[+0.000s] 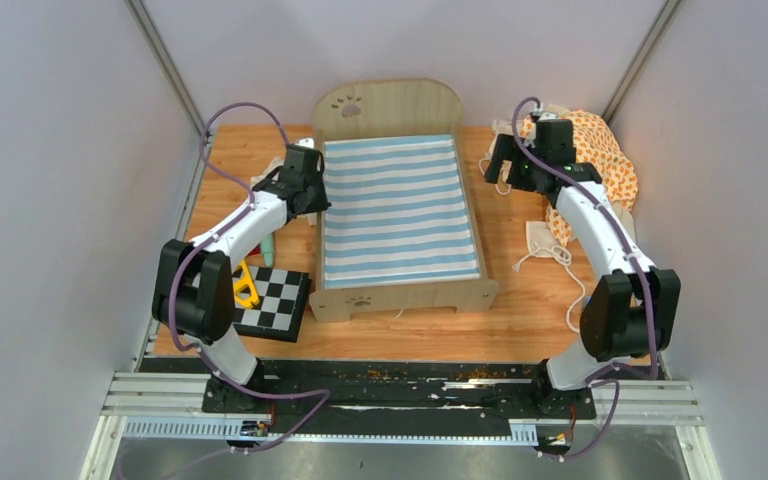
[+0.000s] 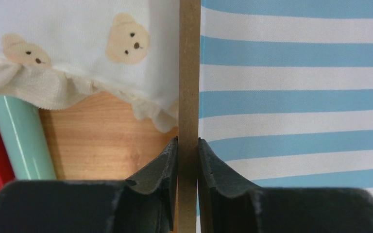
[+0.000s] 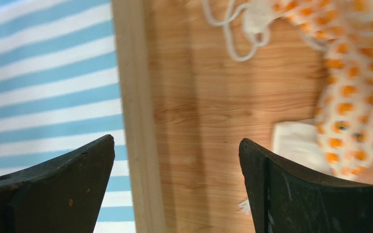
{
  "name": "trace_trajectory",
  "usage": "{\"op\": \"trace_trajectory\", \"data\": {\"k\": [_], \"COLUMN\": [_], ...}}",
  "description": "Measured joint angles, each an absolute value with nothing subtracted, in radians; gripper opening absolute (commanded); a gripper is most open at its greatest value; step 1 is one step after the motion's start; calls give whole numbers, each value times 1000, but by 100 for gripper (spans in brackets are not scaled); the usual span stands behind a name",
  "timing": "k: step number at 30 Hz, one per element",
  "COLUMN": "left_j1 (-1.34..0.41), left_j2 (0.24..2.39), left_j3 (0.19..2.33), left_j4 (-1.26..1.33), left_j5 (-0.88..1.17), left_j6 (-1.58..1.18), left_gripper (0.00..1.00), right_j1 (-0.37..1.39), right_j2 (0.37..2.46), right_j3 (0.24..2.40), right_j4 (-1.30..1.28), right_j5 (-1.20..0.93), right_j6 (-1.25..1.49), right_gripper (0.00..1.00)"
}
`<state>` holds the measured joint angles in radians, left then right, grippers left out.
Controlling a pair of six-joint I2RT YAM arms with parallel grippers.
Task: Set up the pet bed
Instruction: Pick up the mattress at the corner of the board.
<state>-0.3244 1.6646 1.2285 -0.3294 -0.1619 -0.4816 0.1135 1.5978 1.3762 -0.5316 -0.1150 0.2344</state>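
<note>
The pet bed stood in the middle of the wooden worktop, its blue-and-white striped base facing up between two rounded end boards. The left hand was clamped on the bed's thin left side rail, one finger pressed to each face. The right hand hung wide open just right of the bed, both fingers above bare wood. A white pillow with bear prints lay against the outside of the left rail. An orange-patterned cushion sat at the far right corner.
</note>
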Motion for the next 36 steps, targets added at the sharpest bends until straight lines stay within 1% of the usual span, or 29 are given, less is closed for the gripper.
{"op": "trace_trajectory", "data": {"k": [3, 6, 7, 8, 9, 12, 13, 14, 17, 21, 25, 33, 36], "left_j1": [-323, -319, -319, -319, -319, -319, -319, -319, -319, -319, -319, -319, -319], "left_j2": [1656, 1581, 1546, 1489, 1445, 1265, 1222, 1175, 1075, 1034, 1019, 922, 908], "left_j3": [1257, 1270, 1271, 1271, 1271, 1268, 1264, 1256, 1229, 1205, 1164, 1046, 1008], "left_j4": [-405, -454, -463, -476, -484, -489, -488, -488, -511, -577, -646, -680, -678], "left_j5": [-158, -158, -159, -161, -165, -186, -192, -199, -226, -246, -253, -300, -300], "left_j6": [-459, -435, -427, -419, -411, -383, -374, -364, -342, -318, -295, -270, -270], "left_gripper": [48, 64, 67, 71, 74, 85, 92, 95, 97, 98, 100, 100, 100], "right_j1": [76, 50, 46, 44, 44, 35, 28, 12, -69, -139, -141, -150, -154], "right_j2": [1544, 1500, 1491, 1482, 1476, 1467, 1467, 1471, 1521, 1674, 1832, 2077, 2141], "right_j3": [1394, 1396, 1396, 1396, 1395, 1393, 1393, 1393, 1428, 1549, 1654, 1785, 1818], "right_j4": [-546, -549, -550, -549, -545, -528, -525, -525, -537, -548, -560, -580, -592], "right_j5": [-16, 83, 107, 134, 159, 241, 252, 254, 245, 262, 271, 265, 251], "right_j6": [234, 231, 229, 226, 225, 229, 233, 241, 277, 307, 323, 350, 351], "right_gripper": [98, 93, 95, 99, 100, 100, 100, 100, 100, 100, 100, 100, 97]}}
